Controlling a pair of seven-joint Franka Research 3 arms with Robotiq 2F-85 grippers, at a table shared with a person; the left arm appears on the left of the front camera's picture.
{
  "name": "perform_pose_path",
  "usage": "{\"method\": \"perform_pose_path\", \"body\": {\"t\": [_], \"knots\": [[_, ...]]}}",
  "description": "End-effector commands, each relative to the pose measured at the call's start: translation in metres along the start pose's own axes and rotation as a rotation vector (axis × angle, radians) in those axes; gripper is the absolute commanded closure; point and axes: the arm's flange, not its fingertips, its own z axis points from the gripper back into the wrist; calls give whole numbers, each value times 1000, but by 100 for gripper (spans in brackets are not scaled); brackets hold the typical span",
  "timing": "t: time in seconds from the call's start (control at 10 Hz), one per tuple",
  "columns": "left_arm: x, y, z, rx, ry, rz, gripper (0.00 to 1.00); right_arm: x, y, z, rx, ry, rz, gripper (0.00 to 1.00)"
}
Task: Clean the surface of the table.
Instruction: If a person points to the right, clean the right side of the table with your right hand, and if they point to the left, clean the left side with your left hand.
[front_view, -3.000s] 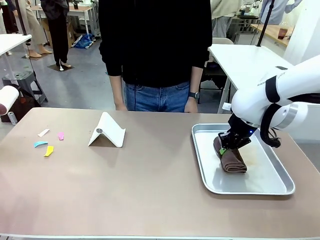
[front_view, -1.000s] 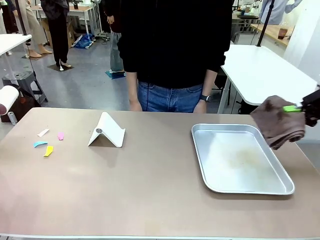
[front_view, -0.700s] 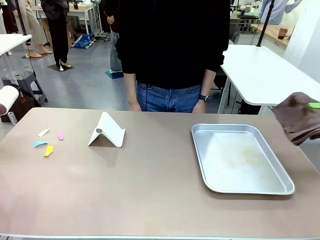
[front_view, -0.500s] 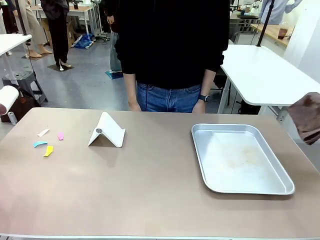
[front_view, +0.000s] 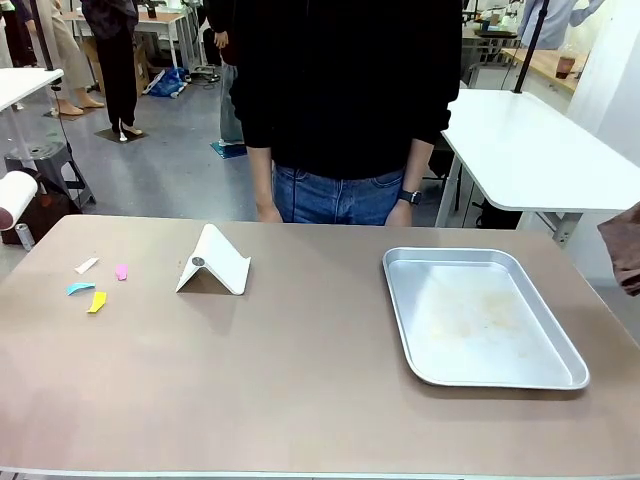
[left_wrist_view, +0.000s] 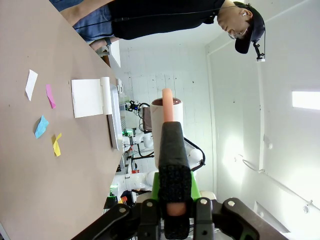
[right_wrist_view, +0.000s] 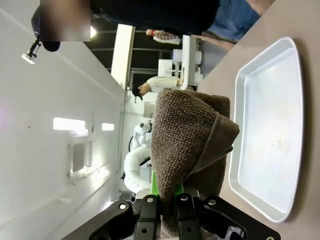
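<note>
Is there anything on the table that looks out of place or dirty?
Four small coloured paper scraps lie scattered near the table's left end, and the metal tray shows faint yellowish stains.

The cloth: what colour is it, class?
The cloth is brown; right wrist view shows it best.

One table (front_view: 300, 390) bears one silver tray (front_view: 392, 300) just beside the right claw (right_wrist_view: 167, 192), plus one white folded stand (front_view: 214, 262) and four paper scraps, namely one white scrap (front_view: 87, 265), one pink scrap (front_view: 121, 271), one blue scrap (front_view: 80, 288) and one yellow scrap (front_view: 98, 301), all off to one side of the left claw (left_wrist_view: 172, 150). Each claw pinches a single thing: one white roller (left_wrist_view: 167, 125) in the left, one brown cloth (right_wrist_view: 187, 135) in the right. One person (front_view: 345, 90) stands across the table from both claws.
</note>
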Motion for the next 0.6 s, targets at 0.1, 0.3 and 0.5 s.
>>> {"method": "perform_pose_path", "body": {"t": [0.1, 0.3, 0.5], "knots": [[-5, -3, -2, -5, 1, -17, 100, 1, -2, -7, 38, 1, 22, 90], [-5, -3, -2, -5, 1, -17, 100, 2, -1, -10, 14, -23, -4, 90], [-5, -3, -2, -5, 1, -17, 100, 0, -3, -4, 6, 9, -7, 90]]}}
